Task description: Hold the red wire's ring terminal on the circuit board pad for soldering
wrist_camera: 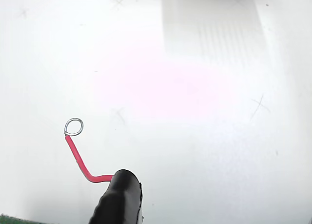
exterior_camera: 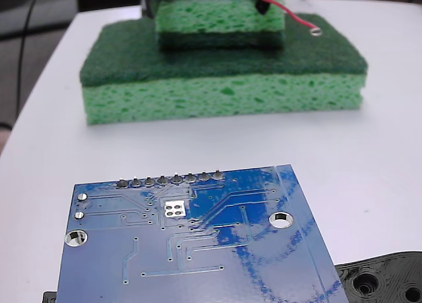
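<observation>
In the fixed view the blue circuit board (exterior_camera: 198, 257) lies at the front of the white table. Its small silver square pad (exterior_camera: 175, 209) sits just below a row of solder points. Far behind it, at the top of that view, my gripper (exterior_camera: 262, 2) is shut on the red wire (exterior_camera: 290, 15). The wire slopes down to the right and ends in the ring terminal (exterior_camera: 315, 32), which hangs over the sponge's dark top, well away from the board. In the wrist view the red wire (wrist_camera: 78, 158) curves up from my black gripper (wrist_camera: 124, 185) to the ring terminal (wrist_camera: 73, 127) over bare white table.
A large green sponge (exterior_camera: 224, 92) with a dark scouring top lies across the back of the table. A smaller sponge (exterior_camera: 217, 16) is stacked on it, beside my gripper. A black perforated plastic part (exterior_camera: 382, 280) sits at the board's front right corner.
</observation>
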Available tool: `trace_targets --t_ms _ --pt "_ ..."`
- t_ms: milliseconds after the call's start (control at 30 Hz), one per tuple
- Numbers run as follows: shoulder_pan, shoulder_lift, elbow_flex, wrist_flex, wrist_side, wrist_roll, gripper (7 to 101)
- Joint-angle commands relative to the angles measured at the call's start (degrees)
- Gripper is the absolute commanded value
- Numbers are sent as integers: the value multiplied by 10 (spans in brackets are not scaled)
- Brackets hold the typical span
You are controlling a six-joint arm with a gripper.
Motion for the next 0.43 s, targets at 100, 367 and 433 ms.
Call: trace_targets --t_ms 100,367,433 --pt "0 1 -4 -2 -1 -3 1003" --pt "-1 1 -4 -2 -1 -3 1003" --pt "-1 1 -4 -2 -1 -3 1003"
